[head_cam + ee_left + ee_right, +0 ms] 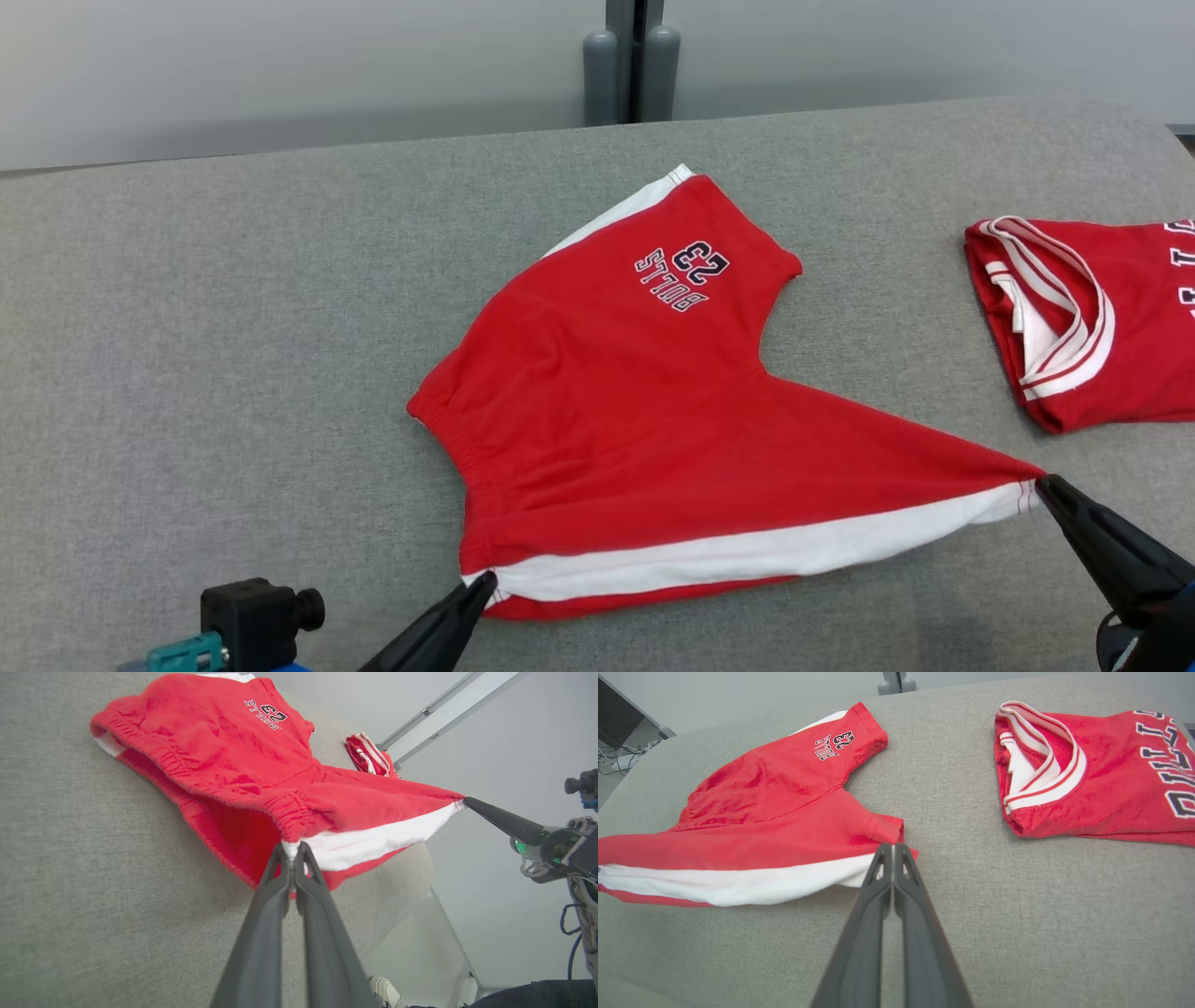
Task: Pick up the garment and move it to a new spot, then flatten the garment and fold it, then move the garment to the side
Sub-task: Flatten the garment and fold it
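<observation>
One red jersey (1092, 373) lies near the shorts (607, 420).

The left end effector (481, 583) and the right end effector (467, 800) each have two long, smooth fingers (873, 933) of matt dark grey, broad at the base and tapering to slim tips. Behind the left one sits a black, boxy camera module (252, 611) with a round knob, above a teal fitting (184, 652). The right one joins a round grey housing (556, 847) with a green light (519, 847). A blue cable (571, 961) loops below it.
</observation>
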